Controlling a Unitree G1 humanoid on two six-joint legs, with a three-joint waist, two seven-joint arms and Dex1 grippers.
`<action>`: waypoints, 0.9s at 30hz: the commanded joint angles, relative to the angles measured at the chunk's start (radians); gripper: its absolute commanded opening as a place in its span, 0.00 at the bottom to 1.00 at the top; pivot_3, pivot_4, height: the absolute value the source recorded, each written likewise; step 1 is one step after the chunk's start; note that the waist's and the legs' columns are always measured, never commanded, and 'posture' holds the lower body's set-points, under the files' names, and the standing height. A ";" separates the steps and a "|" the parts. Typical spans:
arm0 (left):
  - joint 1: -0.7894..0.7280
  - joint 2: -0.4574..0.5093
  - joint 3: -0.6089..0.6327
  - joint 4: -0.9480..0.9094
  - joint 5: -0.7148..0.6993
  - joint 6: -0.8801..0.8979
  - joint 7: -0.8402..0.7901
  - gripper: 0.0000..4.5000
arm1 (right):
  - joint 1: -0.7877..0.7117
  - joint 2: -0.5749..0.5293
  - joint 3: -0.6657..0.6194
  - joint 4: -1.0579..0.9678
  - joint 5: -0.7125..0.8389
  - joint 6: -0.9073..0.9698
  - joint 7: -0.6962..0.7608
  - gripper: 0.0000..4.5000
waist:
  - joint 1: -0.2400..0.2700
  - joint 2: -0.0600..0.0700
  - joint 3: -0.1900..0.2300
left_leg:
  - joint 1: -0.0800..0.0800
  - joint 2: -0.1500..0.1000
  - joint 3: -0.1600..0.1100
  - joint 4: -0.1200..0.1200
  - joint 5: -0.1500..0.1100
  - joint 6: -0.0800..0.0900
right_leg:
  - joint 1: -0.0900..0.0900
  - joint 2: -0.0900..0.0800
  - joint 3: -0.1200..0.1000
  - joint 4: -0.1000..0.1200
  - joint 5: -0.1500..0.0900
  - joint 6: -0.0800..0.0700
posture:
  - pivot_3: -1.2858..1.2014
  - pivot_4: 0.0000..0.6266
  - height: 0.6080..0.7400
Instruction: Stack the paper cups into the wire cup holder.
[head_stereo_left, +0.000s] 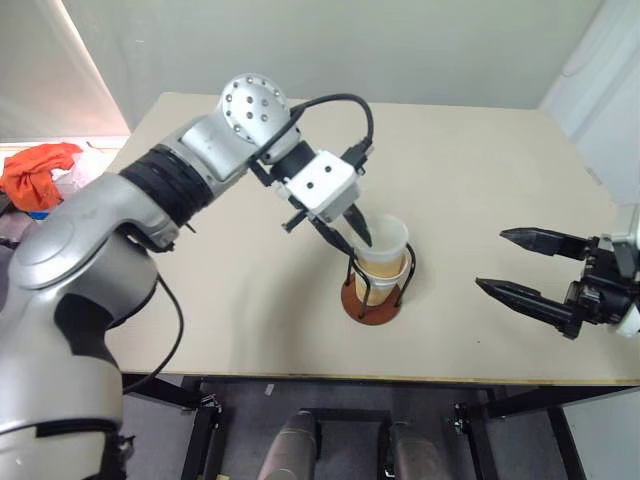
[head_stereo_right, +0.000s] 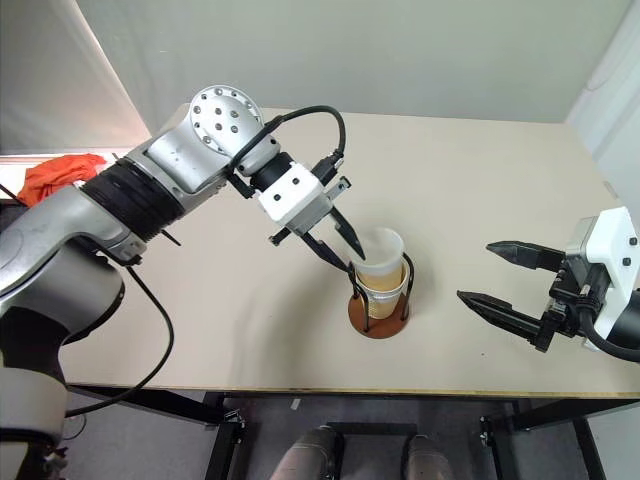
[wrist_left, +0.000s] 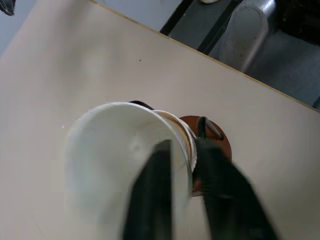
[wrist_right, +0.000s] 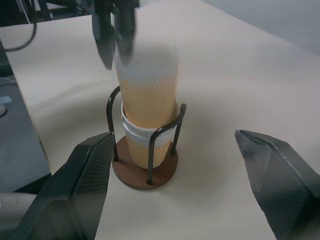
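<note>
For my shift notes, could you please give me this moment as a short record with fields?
holder: wire cup holder on the table, near its front edge
cups: paper cups nested in the holder, the top one riding high
left gripper: at the top cup's rim, one finger inside, one outside; whether it grips is unclear
right gripper: jaws wide open, nothing held, off to the holder's right
beyond table: orange cloth

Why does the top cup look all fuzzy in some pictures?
In the left wrist view the top cup sits so near the camera that it and the left gripper blur; in the right wrist view its rim smears, while the wire cup holder stays crisp; in the left eye view the cup looks sharper.
</note>
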 joint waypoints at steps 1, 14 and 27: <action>-0.010 -0.011 0.093 0.020 0.045 0.014 -0.033 0.50 | -0.049 -0.013 0.047 0.036 -0.017 -0.037 0.023 0.91 | -0.001 0.000 0.000 | 0.000 0.000 0.000 0.000 0.000 0.000 | 0.000 0.000 0.000 0.000 0.000 0.000 | 0.52 0.24 1.00; 0.379 0.300 0.683 -0.212 0.052 0.546 0.005 0.88 | -0.489 -0.025 0.490 0.532 -0.265 -0.199 0.414 0.91 | -0.039 0.004 -0.002 | 0.003 0.004 0.005 -0.004 0.009 -0.010 | -0.003 0.003 0.001 0.001 -0.001 -0.002 | 0.52 0.24 1.00; 1.266 0.487 1.403 -0.566 -0.115 0.947 0.249 0.88 | -0.690 0.069 0.563 0.904 -0.360 -0.213 0.632 0.91 | -0.033 0.004 -0.002 | 0.007 0.004 -0.002 -0.014 0.012 -0.016 | -0.005 0.002 -0.003 0.008 -0.009 -0.027 | 0.52 0.24 1.00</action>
